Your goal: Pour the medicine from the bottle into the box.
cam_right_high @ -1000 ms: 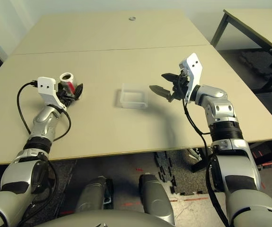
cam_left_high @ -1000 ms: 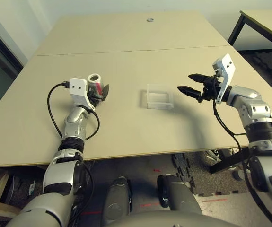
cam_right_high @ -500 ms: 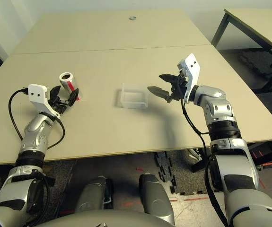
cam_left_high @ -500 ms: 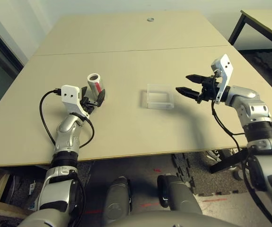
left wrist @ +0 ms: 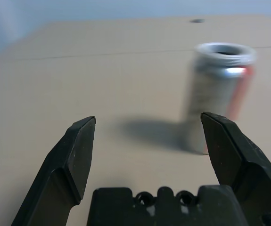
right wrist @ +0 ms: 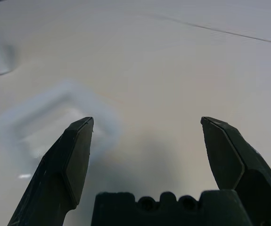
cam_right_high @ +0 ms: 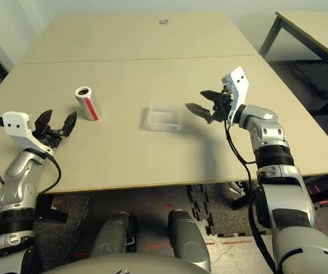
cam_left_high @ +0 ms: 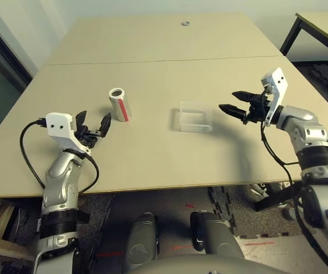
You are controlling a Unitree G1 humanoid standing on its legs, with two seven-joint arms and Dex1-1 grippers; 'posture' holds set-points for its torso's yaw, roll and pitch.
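The bottle (cam_left_high: 118,104), white-grey with a red stripe, stands upright on the table's left half, and its top shows a dark round opening. My left gripper (cam_left_high: 94,118) is open, a short way nearer and to the left of it, holding nothing. In the left wrist view the bottle (left wrist: 220,94) stands beyond the open fingertips (left wrist: 83,136). The box (cam_left_high: 195,116), a clear shallow tray, lies at mid-table. My right gripper (cam_left_high: 229,100) hovers open just to its right, pointing at it. The box (right wrist: 55,117) appears past that gripper's fingers in the right wrist view.
The tan table (cam_left_high: 152,160) runs far back, with a seam across it and a small round grommet (cam_left_high: 185,23) near the far edge. A second table (cam_left_high: 323,28) stands at the back right. A black cable (cam_left_high: 29,154) loops beside my left forearm.
My left gripper drew back from the bottle toward the table's near left, leaving the bottle standing upright. My right gripper has barely moved.
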